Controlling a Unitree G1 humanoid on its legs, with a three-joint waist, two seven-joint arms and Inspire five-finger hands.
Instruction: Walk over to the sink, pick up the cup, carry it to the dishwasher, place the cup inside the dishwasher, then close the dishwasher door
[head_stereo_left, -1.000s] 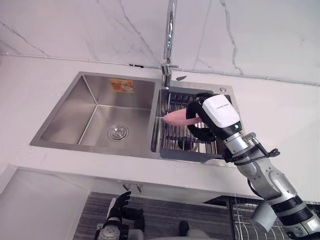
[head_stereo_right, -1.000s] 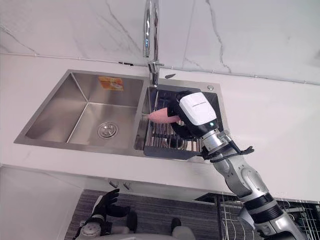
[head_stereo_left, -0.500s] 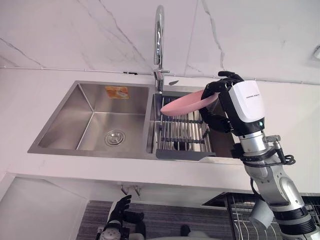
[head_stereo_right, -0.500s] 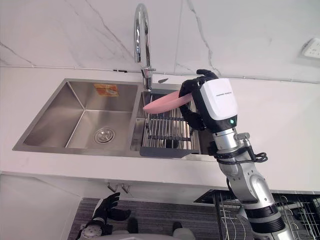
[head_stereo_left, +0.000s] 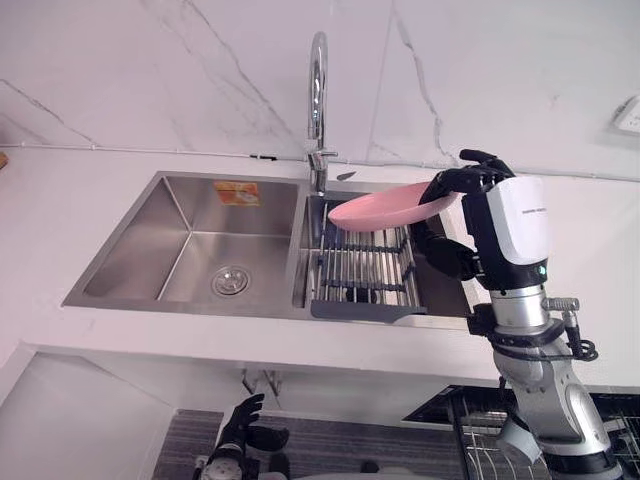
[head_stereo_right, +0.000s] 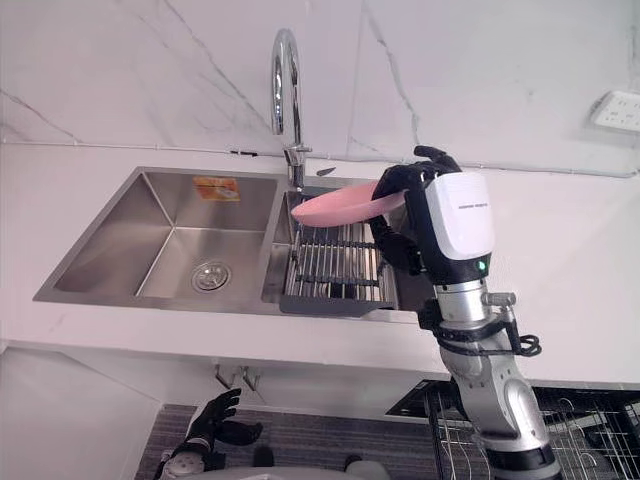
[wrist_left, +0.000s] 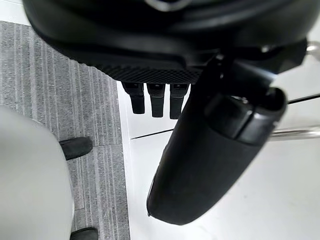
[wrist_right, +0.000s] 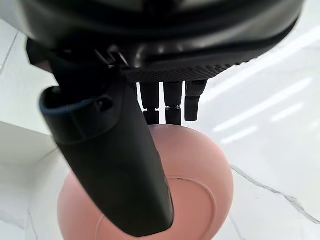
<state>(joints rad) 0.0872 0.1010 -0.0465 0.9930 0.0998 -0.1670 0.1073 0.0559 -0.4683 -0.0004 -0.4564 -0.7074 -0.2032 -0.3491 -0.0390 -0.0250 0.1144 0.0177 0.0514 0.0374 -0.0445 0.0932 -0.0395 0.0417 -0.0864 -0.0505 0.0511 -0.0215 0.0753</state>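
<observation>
Landmark: sink (head_stereo_left: 130, 250), a steel double basin set in a white countertop (head_stereo_left: 60, 200), with its faucet (head_stereo_left: 317, 90) at the back between the basins.
Task's thing: the task names a cup, but the piece in hand is a shallow pink dish (head_stereo_left: 385, 208). It is held roughly level in the air over the sink's right basin, clear of the drain rack (head_stereo_left: 365, 270) below it.
Right hand (head_stereo_left: 490, 215): raised at the sink's right end and clamped on the dish's rim, with the thumb across one face and the fingers (wrist_right: 172, 102) curled over the edge.
Left hand (head_stereo_left: 240, 425): idle, hanging below the sink's front edge, fingers relaxed and holding nothing.
Step in hand: pick-up looks complete; the carry to the dishwasher is starting.
Destination: a wire rack (head_stereo_right: 590, 430) low and right of the sink, probably the dishwasher's.
Next move: turn away from the sink to the right and lower the dish to that rack, keeping the pinch firm and the dish clear of the faucet.
</observation>
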